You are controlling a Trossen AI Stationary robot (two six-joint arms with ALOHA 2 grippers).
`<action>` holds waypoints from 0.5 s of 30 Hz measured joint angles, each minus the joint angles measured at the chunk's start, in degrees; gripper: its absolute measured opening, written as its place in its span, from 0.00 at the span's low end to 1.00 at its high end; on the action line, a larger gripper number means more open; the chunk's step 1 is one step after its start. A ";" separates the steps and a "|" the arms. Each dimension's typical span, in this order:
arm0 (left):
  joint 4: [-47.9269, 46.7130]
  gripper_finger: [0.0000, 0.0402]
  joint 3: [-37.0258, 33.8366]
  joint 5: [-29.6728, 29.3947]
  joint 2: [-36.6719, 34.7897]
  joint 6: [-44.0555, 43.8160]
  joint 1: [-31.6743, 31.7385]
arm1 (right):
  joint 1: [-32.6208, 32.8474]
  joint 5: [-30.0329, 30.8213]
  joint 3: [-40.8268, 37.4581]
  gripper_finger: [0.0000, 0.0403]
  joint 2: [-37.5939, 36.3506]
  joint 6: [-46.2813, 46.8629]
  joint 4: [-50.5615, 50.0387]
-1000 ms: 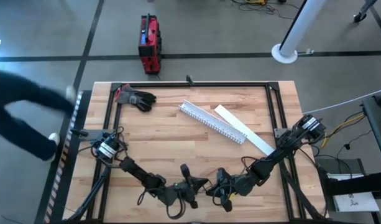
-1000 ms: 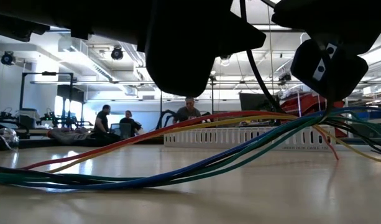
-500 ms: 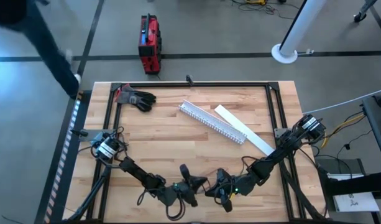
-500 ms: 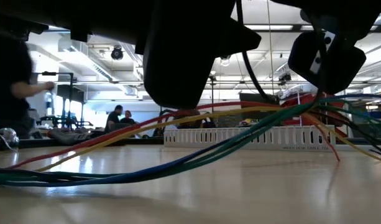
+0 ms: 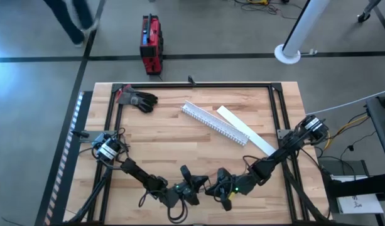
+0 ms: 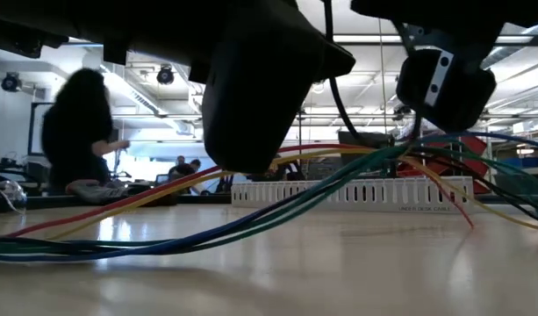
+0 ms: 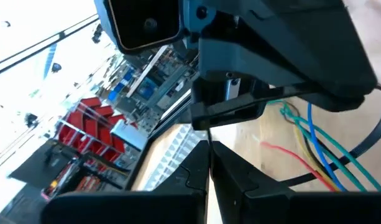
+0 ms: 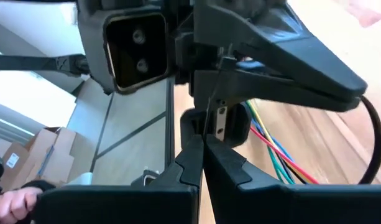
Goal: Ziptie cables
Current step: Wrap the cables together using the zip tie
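Both tools, left (image 5: 191, 188) and right (image 5: 216, 188), closed, nearer together than before above the cables (image 6: 251, 224).

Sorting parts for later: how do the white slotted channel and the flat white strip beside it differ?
The slotted channel has toothed walls; the flat strip is smooth. The channel reaches farther toward the glove; the strip ends nearer the right arm. Both are white, long, on one diagonal.

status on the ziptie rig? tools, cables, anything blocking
Left tool and right tool shut, nose to nose at the near table edge. Cables strung up between them off the wood. White slotted channel lies clear behind.
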 joint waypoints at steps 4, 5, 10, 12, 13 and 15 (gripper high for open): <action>-0.02 0.00 0.00 -0.47 0.00 0.02 0.01 | -1.00 0.02 0.15 0.00 0.00 0.00 -0.11; -0.02 0.00 0.00 -0.62 0.00 0.16 0.01 | -1.11 0.02 0.25 0.00 0.00 0.02 -0.08; -0.04 0.00 0.00 -4.36 0.00 2.95 -0.01 | -1.49 0.08 0.25 0.00 0.00 0.42 0.22; -0.02 0.00 0.00 -4.74 0.00 4.43 -0.01 | -1.50 0.13 0.29 0.00 0.00 0.44 0.80; -0.01 0.00 0.00 -4.87 -0.02 5.01 -0.01 | -1.50 0.15 0.48 0.00 0.00 0.43 0.78; 0.00 0.00 0.00 -4.91 -0.03 6.14 -0.01 | -1.51 0.15 0.88 0.00 0.00 0.31 0.80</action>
